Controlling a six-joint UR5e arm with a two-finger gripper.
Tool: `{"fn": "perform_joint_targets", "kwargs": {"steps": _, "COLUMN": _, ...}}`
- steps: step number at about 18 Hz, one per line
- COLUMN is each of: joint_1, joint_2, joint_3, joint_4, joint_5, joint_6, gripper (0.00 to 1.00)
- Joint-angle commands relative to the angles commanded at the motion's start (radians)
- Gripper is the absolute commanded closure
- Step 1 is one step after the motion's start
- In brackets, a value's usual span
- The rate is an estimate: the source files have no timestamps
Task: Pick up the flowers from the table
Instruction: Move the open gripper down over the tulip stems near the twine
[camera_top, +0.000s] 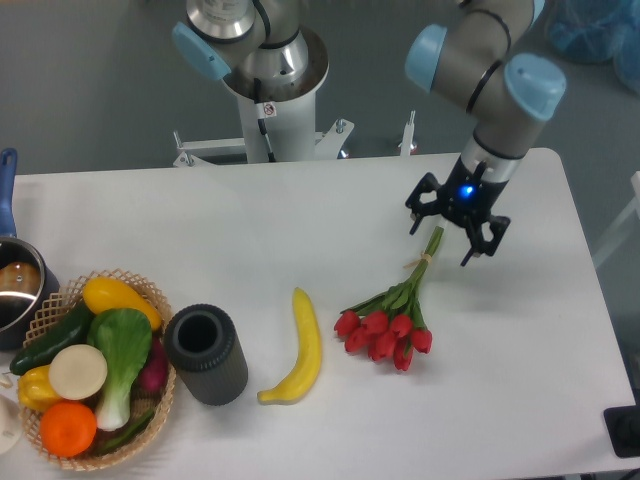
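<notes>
- A yellow curved banana lies just left of the bunch of red tulips with thin green stems — the flowers rest flat on the large white rectangular tabletop, blooms nearest the camera.
- Above the stem ends of that bunch hovers the black two-finger gripper, fingers spread apart, holding nothing.
- Step in hand — the approach. The next move likely calls for lowering astride the stems, then closing.

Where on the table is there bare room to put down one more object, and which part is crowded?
Free patches on the table: the wide strip from the basket back to the far edge, and the near right corner beyond the flowers. Crowded: the near left, where basket, black cylinder and banana lie close; also under the gripper.
</notes>
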Motion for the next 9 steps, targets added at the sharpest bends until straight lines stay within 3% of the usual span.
{"fn": "perform_joint_targets", "kwargs": {"steps": 9, "joint_1": -0.031, "joint_2": -0.077, "joint_3": 0.000, "joint_4": 0.046, "joint_5": 0.044, "joint_6": -0.008, "gripper": 0.00}}
